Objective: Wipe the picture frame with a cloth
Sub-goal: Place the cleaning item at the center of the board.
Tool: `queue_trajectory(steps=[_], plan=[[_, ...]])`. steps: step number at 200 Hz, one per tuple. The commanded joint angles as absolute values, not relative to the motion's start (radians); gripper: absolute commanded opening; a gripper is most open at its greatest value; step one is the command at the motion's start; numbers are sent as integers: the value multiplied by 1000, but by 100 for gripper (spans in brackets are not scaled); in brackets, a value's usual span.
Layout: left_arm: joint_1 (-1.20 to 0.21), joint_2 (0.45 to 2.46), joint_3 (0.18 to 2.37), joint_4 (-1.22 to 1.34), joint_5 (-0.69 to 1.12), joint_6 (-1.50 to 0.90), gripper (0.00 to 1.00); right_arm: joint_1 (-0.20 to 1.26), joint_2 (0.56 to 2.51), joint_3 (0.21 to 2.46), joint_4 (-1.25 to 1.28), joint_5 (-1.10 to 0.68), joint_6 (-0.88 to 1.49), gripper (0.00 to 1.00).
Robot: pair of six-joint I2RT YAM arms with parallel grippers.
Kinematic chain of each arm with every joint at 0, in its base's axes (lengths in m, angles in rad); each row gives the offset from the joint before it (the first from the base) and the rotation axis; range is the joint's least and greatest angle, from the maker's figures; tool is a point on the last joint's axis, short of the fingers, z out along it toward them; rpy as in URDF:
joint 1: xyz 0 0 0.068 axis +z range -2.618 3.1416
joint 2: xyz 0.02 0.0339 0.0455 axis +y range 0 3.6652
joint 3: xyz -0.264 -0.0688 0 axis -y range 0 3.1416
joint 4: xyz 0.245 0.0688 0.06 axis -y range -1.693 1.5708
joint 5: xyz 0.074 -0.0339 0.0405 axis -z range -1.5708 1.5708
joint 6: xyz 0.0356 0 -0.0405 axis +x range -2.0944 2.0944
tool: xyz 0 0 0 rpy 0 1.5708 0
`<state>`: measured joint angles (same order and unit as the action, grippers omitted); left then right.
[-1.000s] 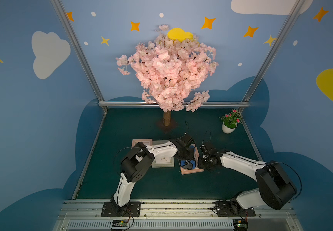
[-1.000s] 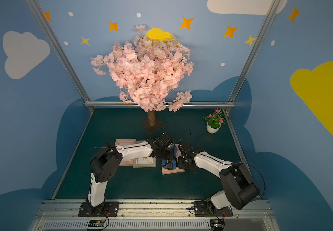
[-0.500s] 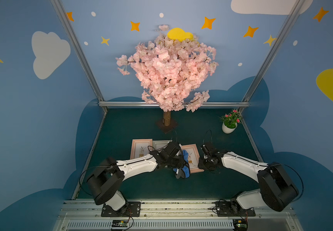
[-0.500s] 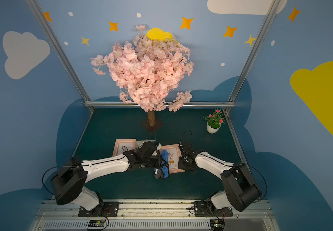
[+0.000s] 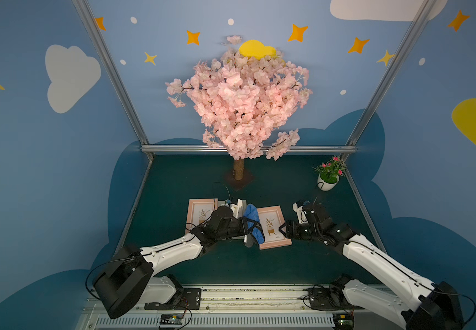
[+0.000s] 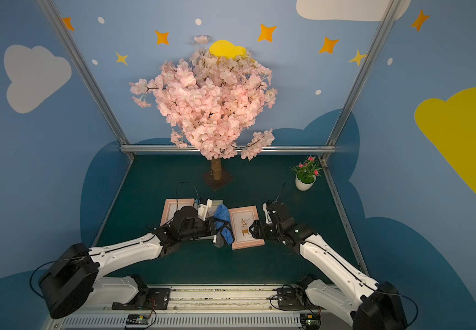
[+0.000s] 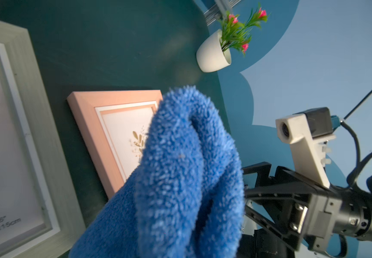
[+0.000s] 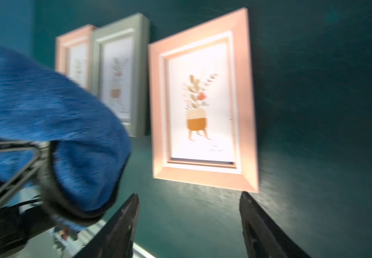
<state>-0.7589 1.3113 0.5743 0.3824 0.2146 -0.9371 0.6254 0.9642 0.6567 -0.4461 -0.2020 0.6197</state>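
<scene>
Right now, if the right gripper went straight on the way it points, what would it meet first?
Most likely the edge of the nearest pink picture frame, straight ahead of the open right gripper; how high the gripper rides above the table is unclear.

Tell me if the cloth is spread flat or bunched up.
Bunched: the cloth is doubled over in thick folds in both wrist views, not lying flat.

In the left wrist view the fluffy cloth (image 7: 180, 178) covers one side of the pink picture frame (image 7: 115, 98), and the grey frame (image 7: 46, 143) runs off the edge. From above, the left arm (image 5: 174, 253) hides most of that grey frame, and the left gripper's black fingers show over the cloth, pinching it between them. The right wrist view is smeary all over.
</scene>
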Motion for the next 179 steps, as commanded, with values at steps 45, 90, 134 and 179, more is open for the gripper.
queue_trajectory(steps=[45,90,134,179], plan=[[-753,1321,568,546,288,-988,3,733,835,518,-90,-494,661,73],[-759,1352,562,631,353,-1037,3,776,826,495,-4,-495,651,73],[-791,1400,537,838,377,-1141,3,789,890,552,-59,-432,589,73],[-837,1442,594,859,381,-1146,3,805,949,595,-75,-353,579,70]])
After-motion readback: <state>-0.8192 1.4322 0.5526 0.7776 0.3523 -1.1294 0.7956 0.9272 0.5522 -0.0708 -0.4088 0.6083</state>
